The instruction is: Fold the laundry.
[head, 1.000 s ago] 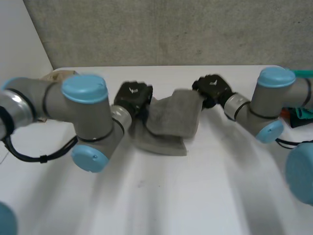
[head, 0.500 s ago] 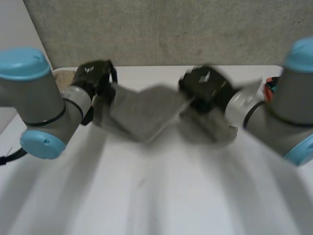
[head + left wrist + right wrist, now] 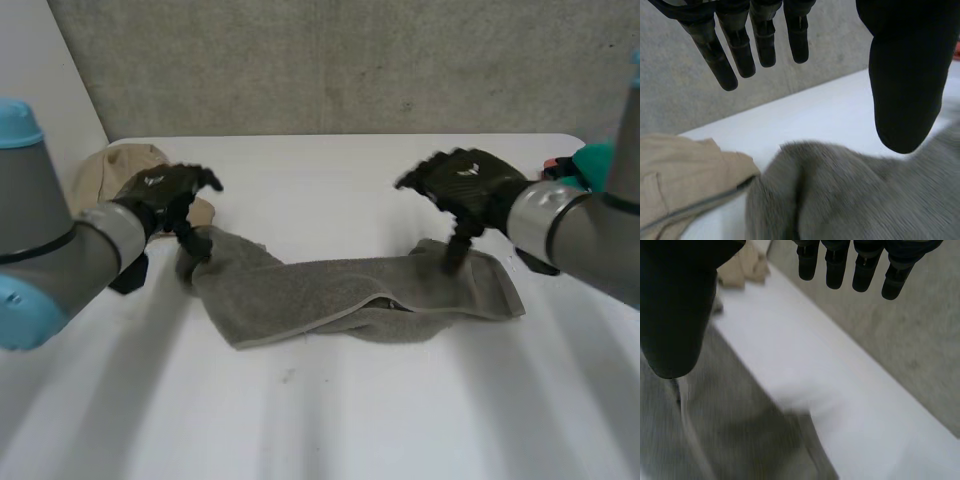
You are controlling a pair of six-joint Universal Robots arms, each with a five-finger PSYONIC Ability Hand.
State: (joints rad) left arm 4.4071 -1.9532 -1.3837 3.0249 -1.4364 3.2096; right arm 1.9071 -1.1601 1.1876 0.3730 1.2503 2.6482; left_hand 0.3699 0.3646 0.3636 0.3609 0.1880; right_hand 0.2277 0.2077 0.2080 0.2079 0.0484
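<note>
Both hands were open, fingers straight and thumbs wide, holding nothing: the left hand (image 3: pixel 160 195) was over the left end of the grey towel (image 3: pixel 340 290), the right hand (image 3: pixel 465 185) over its right end. The towel lay stretched crosswise and rumpled on the table (image 3: pixel 330 420), its left end near a beige cloth (image 3: pixel 115 165). Soft, limp and light, it would likely sag and bunch — best pinched at the end corners.

The left arm (image 3: pixel 70 250) extends from the bench's left edge. Its left hand (image 3: pixel 165 192) is open, the fingers (image 3: pixel 740 45) straight and spread away from the thumb (image 3: pixel 905 75). The right arm (image 3: pixel 575 232) extends from the right edge. The right hand (image 3: pixel 468 183) is open too, fingers straight, thumb apart.
</note>
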